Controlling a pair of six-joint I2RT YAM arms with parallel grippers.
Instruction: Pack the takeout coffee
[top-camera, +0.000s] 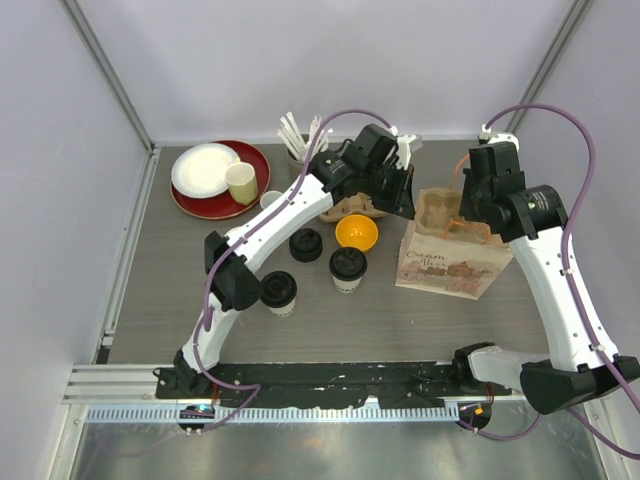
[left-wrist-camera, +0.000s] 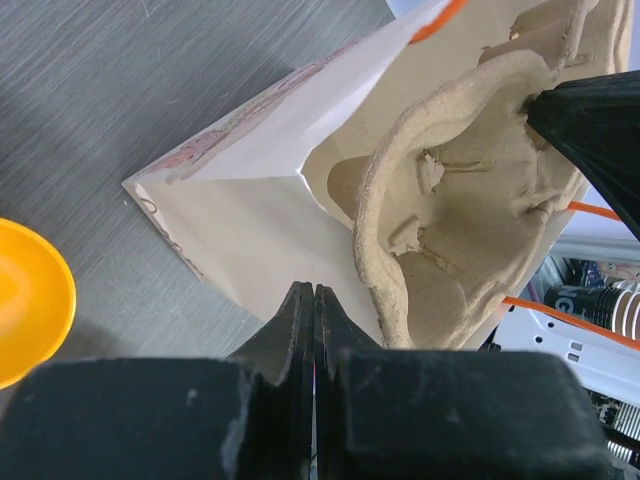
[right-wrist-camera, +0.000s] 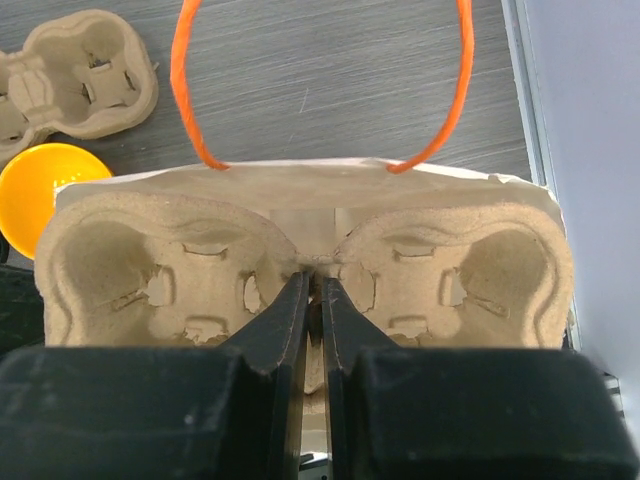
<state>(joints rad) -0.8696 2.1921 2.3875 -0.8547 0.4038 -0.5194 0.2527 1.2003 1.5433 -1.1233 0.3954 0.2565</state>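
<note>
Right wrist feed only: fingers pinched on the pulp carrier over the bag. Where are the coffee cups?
Observer: Both lidded paper cups stand on the table, left of the paper bag. Neither is in the carrier.
Operator: Left gripper?
Observer: The left gripper is shut, tips against the bag's side near its mouth. Can't tell whether it pinches paper.

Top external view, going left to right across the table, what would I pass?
White plate → pale green mug → nearer lidded paper cup → second lidded paper cup → printed paper bag.
</note>
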